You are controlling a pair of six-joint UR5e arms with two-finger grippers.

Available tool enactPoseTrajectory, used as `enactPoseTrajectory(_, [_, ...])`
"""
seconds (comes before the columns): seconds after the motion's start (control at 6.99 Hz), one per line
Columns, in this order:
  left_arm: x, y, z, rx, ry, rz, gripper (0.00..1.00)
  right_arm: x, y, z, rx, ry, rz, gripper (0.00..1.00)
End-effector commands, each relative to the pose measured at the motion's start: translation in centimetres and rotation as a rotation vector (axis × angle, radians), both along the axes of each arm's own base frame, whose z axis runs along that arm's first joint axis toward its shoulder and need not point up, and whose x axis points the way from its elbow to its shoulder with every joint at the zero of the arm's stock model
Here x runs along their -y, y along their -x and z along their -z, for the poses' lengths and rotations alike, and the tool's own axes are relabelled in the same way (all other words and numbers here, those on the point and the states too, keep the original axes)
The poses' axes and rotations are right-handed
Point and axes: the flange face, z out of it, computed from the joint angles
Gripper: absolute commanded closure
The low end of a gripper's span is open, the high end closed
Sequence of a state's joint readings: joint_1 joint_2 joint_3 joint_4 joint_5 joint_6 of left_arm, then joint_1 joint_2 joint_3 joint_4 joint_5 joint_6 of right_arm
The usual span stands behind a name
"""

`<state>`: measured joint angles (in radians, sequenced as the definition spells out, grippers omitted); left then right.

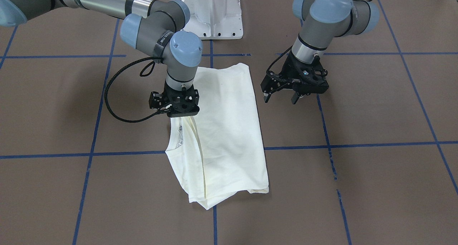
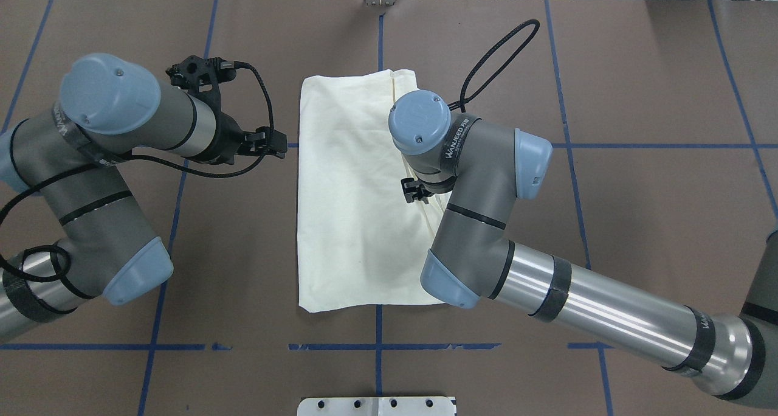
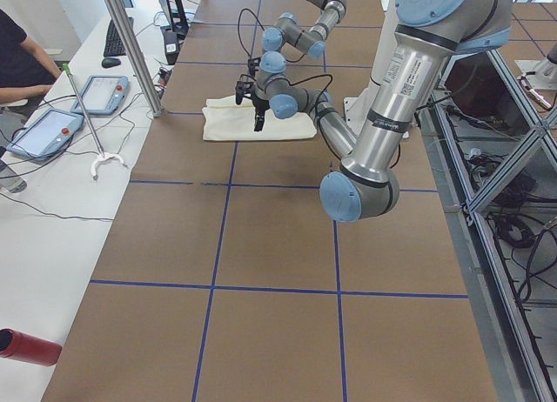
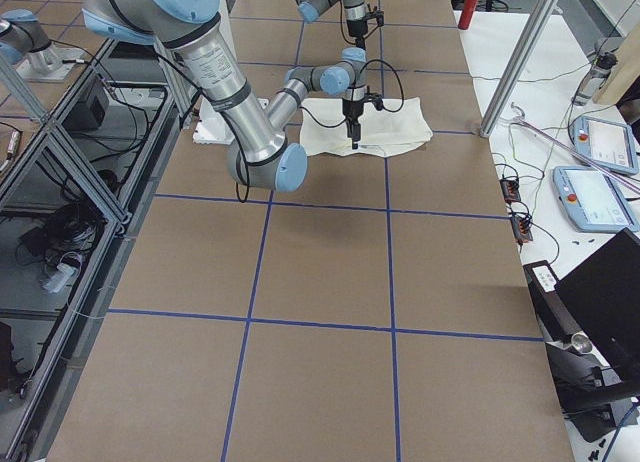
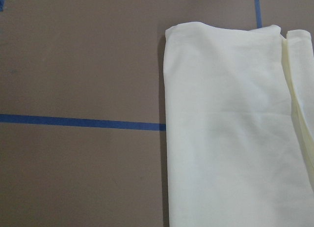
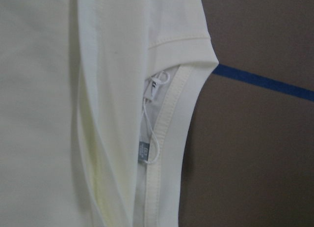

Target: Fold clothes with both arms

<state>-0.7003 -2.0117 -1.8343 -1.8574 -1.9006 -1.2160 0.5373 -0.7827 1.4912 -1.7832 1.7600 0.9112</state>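
The cream-white T-shirt (image 1: 229,130) lies folded into a long strip in the middle of the table, plain side up; its print is hidden. It also shows in the overhead view (image 2: 346,209). My right gripper (image 1: 180,113) stands upright over the strip's neck-side edge, open and empty. The right wrist view shows the ribbed neck (image 6: 167,153) and a small label (image 6: 143,151). My left gripper (image 1: 279,97) is open and empty, hovering over bare table beside the shirt's other long edge. The left wrist view shows a shirt corner (image 5: 230,128).
The white pedestal base (image 1: 213,12) stands at the robot's side of the brown, blue-taped table (image 1: 375,112). A side bench with tablets (image 3: 52,123), a metal pole (image 3: 130,45) and a red cylinder (image 3: 26,345) lie beyond the far edge.
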Motion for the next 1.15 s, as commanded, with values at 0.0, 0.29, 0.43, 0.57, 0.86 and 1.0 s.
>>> enactPoseTrajectory(0.0, [0.1, 0.0, -0.4, 0.007, 0.002, -0.001, 0.0, 2.0, 2.7, -0.1, 0.048, -0.028, -0.006, 0.0])
enactPoseTrajectory(0.29, [0.1, -0.1, -0.4, 0.006, 0.001, -0.001, 0.0, 3.0, 2.2, 0.6, 0.049, -0.022, -0.016, 0.0])
enactPoseTrajectory(0.43, [0.1, -0.1, -0.5, 0.008, 0.003, -0.001, 0.0, 3.5, 1.6, 0.8, 0.073, 0.003, -0.006, 0.0])
enactPoseTrajectory(0.57, [0.1, -0.1, -0.5, 0.009, 0.001, -0.002, 0.0, 3.6, 1.5, 1.0, 0.089, 0.011, -0.008, 0.0])
enactPoseTrajectory(0.86, [0.2, -0.2, -0.7, 0.011, 0.003, -0.002, 0.0, 4.8, 0.4, 1.6, 0.207, 0.006, 0.006, 0.02])
enactPoseTrajectory(1.0, [0.2, -0.2, -0.7, 0.01, 0.001, -0.003, 0.0, 5.1, -0.1, 1.7, 0.22, 0.013, 0.008, 0.31])
